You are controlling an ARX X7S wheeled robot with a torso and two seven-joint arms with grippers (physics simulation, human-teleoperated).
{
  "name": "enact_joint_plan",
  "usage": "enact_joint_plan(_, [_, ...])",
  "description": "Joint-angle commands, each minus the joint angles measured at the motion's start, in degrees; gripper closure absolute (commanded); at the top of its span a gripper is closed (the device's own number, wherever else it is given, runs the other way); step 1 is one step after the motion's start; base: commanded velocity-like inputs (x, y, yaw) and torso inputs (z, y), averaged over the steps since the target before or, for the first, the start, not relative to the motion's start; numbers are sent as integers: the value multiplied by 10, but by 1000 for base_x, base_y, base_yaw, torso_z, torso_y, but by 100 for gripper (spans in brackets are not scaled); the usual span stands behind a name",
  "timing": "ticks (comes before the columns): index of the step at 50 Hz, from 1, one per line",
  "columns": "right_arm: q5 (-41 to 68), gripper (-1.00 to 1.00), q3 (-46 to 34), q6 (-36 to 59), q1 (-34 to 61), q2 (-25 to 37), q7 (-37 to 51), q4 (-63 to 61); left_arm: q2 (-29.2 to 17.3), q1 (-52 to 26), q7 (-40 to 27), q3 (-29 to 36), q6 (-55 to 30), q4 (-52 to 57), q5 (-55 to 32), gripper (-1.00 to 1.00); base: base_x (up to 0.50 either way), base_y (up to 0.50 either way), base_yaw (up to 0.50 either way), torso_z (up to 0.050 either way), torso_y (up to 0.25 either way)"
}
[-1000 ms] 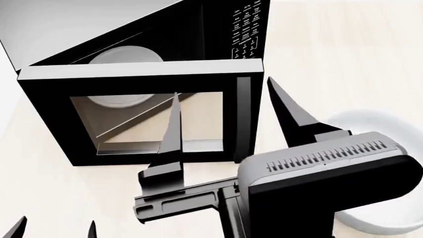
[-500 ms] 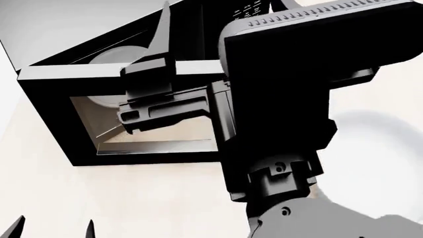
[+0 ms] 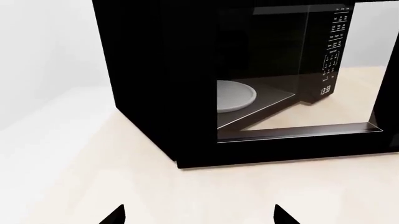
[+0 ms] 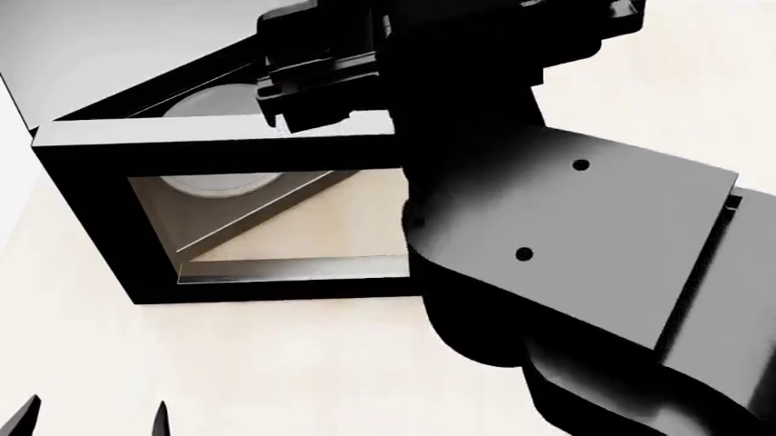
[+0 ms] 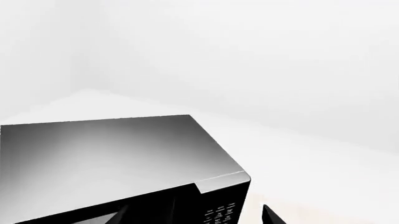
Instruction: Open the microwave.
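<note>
The black microwave (image 4: 145,64) stands on the table with its windowed door (image 4: 85,209) swung open towards me. The white turntable plate (image 4: 224,186) shows through the door glass. In the left wrist view the plate (image 3: 236,95) and keypad (image 3: 333,42) show. My left gripper (image 3: 199,217) is open and empty, low in front of the door, also at the head view's bottom edge (image 4: 91,420). My right gripper (image 5: 196,217) is open and empty, held above the microwave's grey top (image 5: 112,154) near the keypad (image 5: 218,215). Its fingertips are out of the head view.
My raised right arm (image 4: 582,236) fills the right half of the head view and hides what lies behind it. The pale wooden table (image 4: 243,363) runs in front of the door. A white wall (image 5: 249,56) stands behind the microwave.
My right arm has risen and moved forward over the microwave, now hiding the white bowl at the right. The door stays open. The left gripper has not moved.
</note>
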Motion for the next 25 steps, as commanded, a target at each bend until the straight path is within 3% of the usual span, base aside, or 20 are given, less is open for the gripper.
enact_joint_plan(1, [-3, -100, -31, 41, 46, -22, -5, 87, -2, 1, -1, 0, 0, 2, -2, -100, 0, 0, 0, 0, 0])
enact_joint_plan(25, [-75, -100, -103, 1, 71, -47, -82, 242, -4, -4, -1, 4, 0, -1, -7, -100, 0, 0, 0, 0, 0])
